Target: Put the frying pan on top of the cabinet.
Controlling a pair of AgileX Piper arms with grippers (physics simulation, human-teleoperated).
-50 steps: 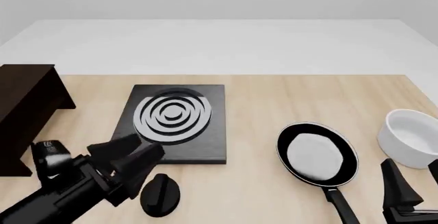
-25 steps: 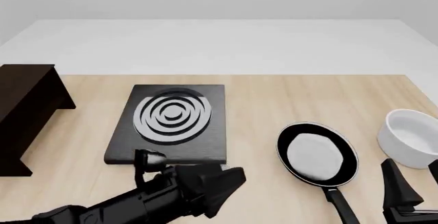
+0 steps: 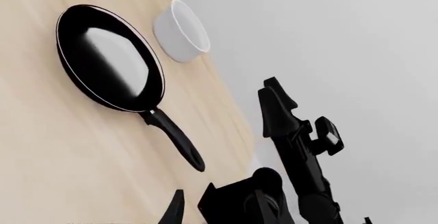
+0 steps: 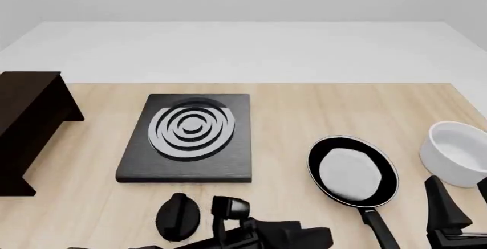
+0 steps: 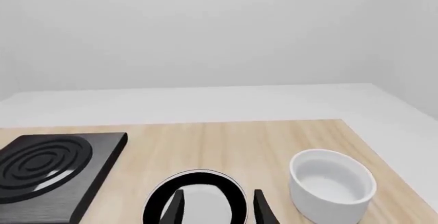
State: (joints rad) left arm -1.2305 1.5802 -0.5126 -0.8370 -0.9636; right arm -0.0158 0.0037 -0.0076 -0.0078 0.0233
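The frying pan lies flat on the table at the right, black with a pale inside, its handle pointing to the front edge. The left wrist view shows the frying pan ahead with its handle nearest. At the far left stands the dark cabinet, its top bare. My left gripper hovers low at the front middle, left of the handle and apart from it, open and empty. My right gripper waits at the front right, open, and its view shows the frying pan beyond its fingertips.
A flat black stove plate with grey rings lies between cabinet and pan. A white bowl sits by the right edge, just beyond my right gripper. A round black knob-like object rests near the front, left of my left arm.
My left arm has swung rightward along the front edge, from beside the cabinet to the middle, closer to the pan's handle. The right arm and the pan have stayed still.
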